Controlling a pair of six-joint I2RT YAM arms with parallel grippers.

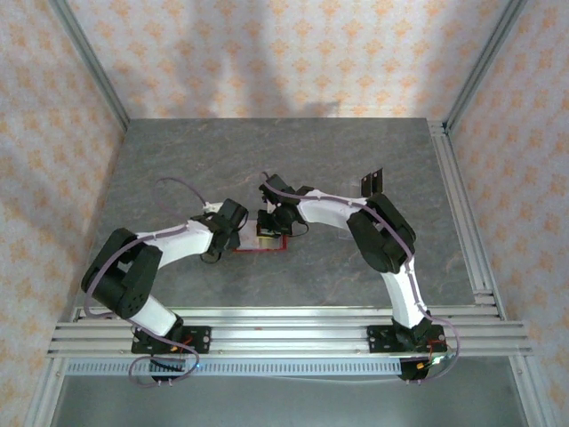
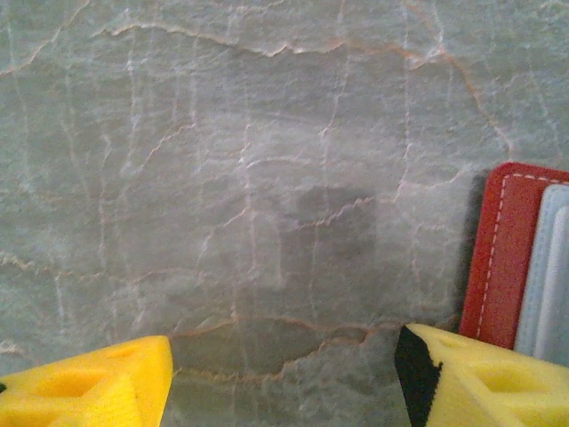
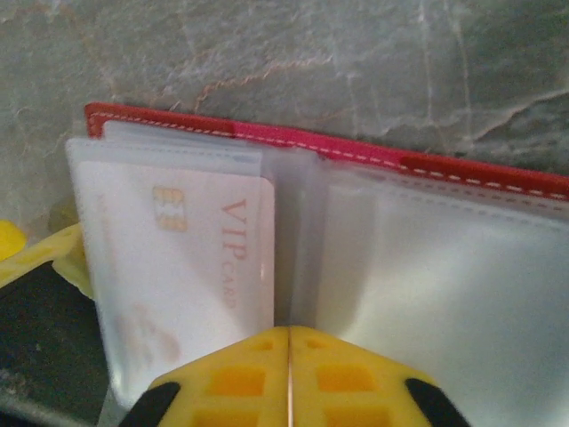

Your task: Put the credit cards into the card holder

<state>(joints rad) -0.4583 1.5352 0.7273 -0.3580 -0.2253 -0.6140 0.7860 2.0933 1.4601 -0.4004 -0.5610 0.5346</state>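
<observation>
Notes wallet (image 3: pixel 338 147) open flat on table (image 2: pixel 222 178), card (image 3: pixel 196 258) in its clear sleeve (image 3: pixel 444 267). Records left gripper (image 2: pixel 284 391) apart and empty, right gripper (image 3: pixel 289 374) closed together above the wallet. Judges card thin, stiff, slick: pinch by an edge

Left arm (image 1: pixel 169 245): yours folds at the elbow, forearm reaching inward.
Left tool (image 2: pixel 284 369): yours stands parted, tips apart.
Right arm (image 1: pixel 356 218): yours bends inward too.
Right tool (image 3: pixel 289 356): yours is closed, tips touching.
</observation>
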